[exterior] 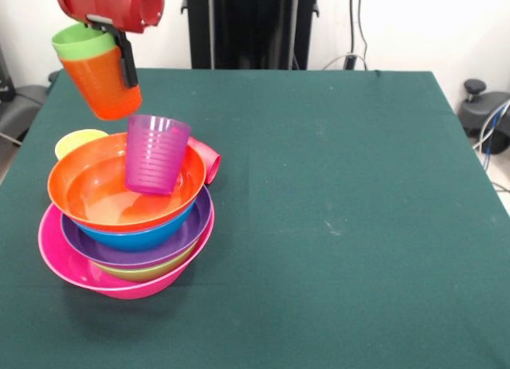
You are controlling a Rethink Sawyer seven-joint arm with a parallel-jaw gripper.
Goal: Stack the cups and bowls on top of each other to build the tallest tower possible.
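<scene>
The tower stands at the left: a pink bowl (56,261) as base, then green (147,272), purple (201,219), blue (143,238) and orange (80,186) bowls nested upward. A purple cup (157,155) sits upright, slightly tilted, in the orange bowl. Above and to the left of it hangs an orange cup (100,86) with a green cup (80,41) nested inside. My gripper (118,56) is shut on their rim, one black finger (127,66) down the outer wall. A yellow cup (78,140) stands behind the bowls, and a red cup (209,158) lies on its side behind them.
The dark green tablecloth (343,225) covers the table to the right of the tower. A black stand, cables and a chair base lie beyond the table's far and right edges.
</scene>
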